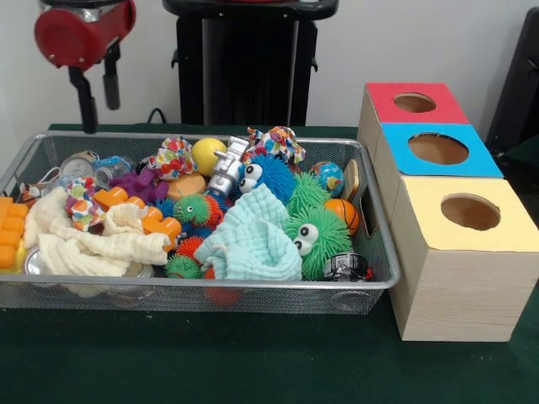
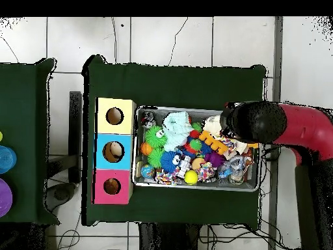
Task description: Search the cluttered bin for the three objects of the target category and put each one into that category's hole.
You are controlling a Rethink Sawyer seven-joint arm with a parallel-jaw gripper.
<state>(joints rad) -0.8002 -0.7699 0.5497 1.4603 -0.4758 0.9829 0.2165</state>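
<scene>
With its fingers apart and empty, the tool (image 1: 98, 93) hangs above the bin (image 1: 383, 282), and may snag cloth (image 1: 93, 240) instead of a figure.

Silver mesh bin (image 1: 202, 290) heaped with toys, beside wooden box's red-panelled round hole (image 1: 414, 103).

Arm (image 2: 299, 127): glossy red casing with rounded, bulbous shells, ending in a black dome-shaped cap at the wrist — red and black throughout. Pincer (image 1: 98, 93): two slim, flat black fingers (image 1: 83, 101) hanging from the red head. Pedestal (image 1: 248, 63): black, upright, box-like column — plain and unmarked.
</scene>
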